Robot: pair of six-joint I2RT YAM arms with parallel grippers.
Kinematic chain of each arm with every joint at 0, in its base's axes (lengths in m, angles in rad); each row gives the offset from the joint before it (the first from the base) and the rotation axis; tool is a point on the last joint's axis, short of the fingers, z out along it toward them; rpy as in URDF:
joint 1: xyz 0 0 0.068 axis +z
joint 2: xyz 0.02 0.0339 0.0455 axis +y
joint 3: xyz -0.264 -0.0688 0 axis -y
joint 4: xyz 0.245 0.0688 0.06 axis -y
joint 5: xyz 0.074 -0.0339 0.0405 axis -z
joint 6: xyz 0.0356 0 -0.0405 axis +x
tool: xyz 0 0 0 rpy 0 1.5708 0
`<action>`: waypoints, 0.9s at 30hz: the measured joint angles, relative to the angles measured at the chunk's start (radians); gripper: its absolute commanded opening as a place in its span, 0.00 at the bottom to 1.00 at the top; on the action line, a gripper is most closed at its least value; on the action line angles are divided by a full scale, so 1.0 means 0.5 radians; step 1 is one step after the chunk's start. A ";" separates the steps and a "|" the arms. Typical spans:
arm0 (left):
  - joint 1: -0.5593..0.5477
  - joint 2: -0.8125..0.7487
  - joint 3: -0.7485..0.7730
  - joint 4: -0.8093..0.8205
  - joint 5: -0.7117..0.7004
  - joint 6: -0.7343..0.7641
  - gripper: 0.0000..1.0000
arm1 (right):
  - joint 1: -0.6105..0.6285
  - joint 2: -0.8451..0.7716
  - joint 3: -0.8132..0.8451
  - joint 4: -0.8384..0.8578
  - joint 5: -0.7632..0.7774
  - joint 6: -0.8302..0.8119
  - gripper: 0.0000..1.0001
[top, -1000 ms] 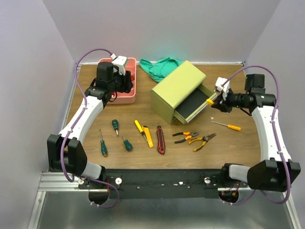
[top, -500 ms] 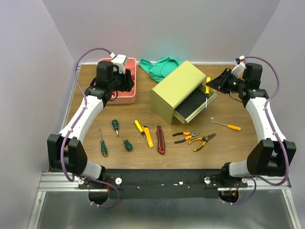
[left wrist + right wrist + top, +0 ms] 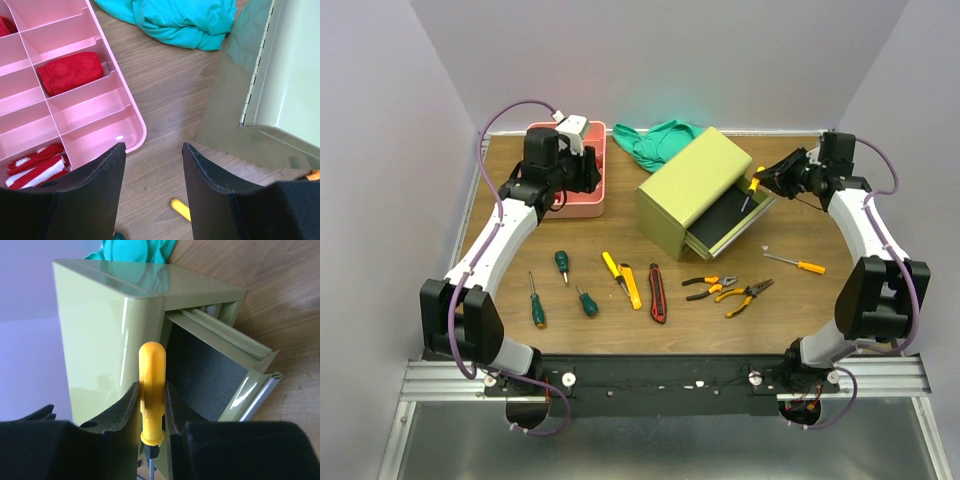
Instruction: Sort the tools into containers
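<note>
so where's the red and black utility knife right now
Top view, centre front: the red-black utility knife lies between the yellow utility knife and the pliers.

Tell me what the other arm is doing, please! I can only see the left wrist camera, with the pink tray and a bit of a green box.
Observer: The right pincer is shut on a yellow-handled screwdriver, close to the olive chest.
Operator: Is the box open?
Observer: Yes, one drawer is pulled out on the side facing that arm, and its dark liner shows.
Operator: Are any tools left on the table?
Observer: Yes, several. For one, an orange-handled screwdriver lies on the table to the right of the chest.
</note>
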 measured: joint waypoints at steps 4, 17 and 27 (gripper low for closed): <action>0.000 0.029 0.022 -0.005 -0.005 0.021 0.59 | 0.002 0.051 -0.002 -0.005 0.005 0.005 0.69; 0.000 0.037 0.022 0.005 0.005 0.008 0.59 | -0.092 -0.172 0.134 -0.114 -0.283 -0.727 0.75; 0.011 0.013 0.000 0.033 0.036 -0.007 0.59 | -0.357 -0.092 0.237 -0.871 -0.407 -3.088 0.83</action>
